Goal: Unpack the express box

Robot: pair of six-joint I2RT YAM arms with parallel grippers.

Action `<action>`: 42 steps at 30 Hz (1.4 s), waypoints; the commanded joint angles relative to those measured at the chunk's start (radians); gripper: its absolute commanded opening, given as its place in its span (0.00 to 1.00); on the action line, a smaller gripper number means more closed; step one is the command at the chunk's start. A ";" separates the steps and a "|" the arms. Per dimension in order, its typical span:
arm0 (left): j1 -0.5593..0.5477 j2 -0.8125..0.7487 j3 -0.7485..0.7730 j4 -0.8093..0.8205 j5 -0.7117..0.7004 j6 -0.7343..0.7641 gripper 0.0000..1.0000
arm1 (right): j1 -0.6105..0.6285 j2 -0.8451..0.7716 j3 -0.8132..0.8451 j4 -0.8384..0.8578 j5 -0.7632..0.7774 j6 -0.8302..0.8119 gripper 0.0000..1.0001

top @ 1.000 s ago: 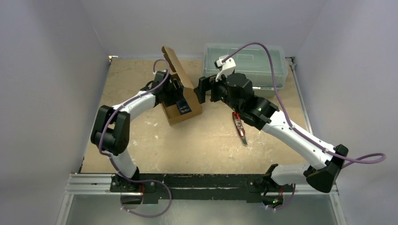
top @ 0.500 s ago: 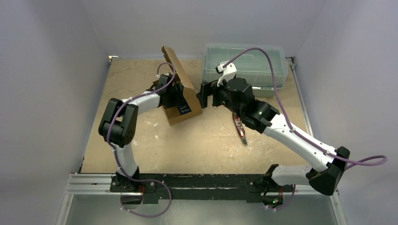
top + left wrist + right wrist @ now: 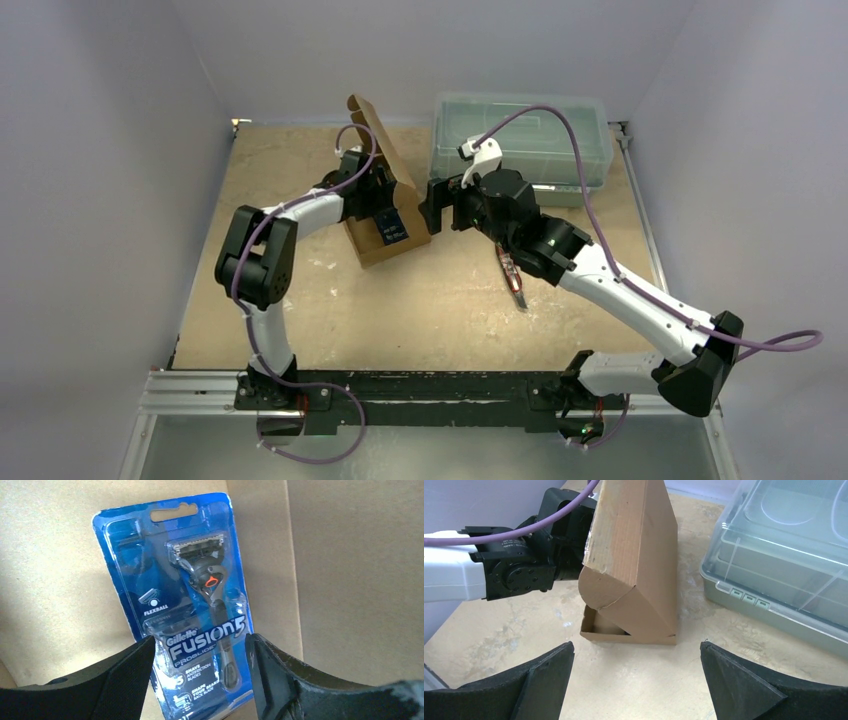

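Note:
The express box [image 3: 388, 247] stands open on the table with its flap lid [image 3: 378, 140] raised. A blue razor pack [image 3: 195, 595] lies inside it, also visible in the top view [image 3: 391, 226]. My left gripper [image 3: 200, 655] reaches into the box from the left. It is open over the pack's lower end, and the pack's side edges run behind both fingers. My right gripper [image 3: 636, 652] is wide open and holds nothing. It hovers just right of the box [image 3: 634, 555], facing the lid's outer side, and sits at the box's right edge in the top view [image 3: 432, 205].
A translucent lidded plastic bin [image 3: 520, 135] sits at the back right, close to the right arm; the right wrist view shows it [image 3: 784, 555] too. A red-handled cutter [image 3: 513, 272] lies on the table under the right forearm. Walls enclose three sides.
The left arm's elbow has swung in and its gripper has pushed slightly deeper into the box, jaws a little wider. The right gripper has barely moved.

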 commanded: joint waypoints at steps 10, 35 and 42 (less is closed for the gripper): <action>0.000 -0.071 -0.011 0.098 -0.047 -0.010 0.46 | -0.002 -0.027 -0.008 0.024 0.015 0.016 0.99; -0.046 0.098 0.035 0.237 0.118 -0.093 0.24 | -0.001 -0.033 0.005 0.015 0.030 0.023 0.99; -0.014 0.044 0.042 0.047 -0.015 0.031 0.24 | -0.001 -0.029 0.004 0.018 0.024 0.023 0.99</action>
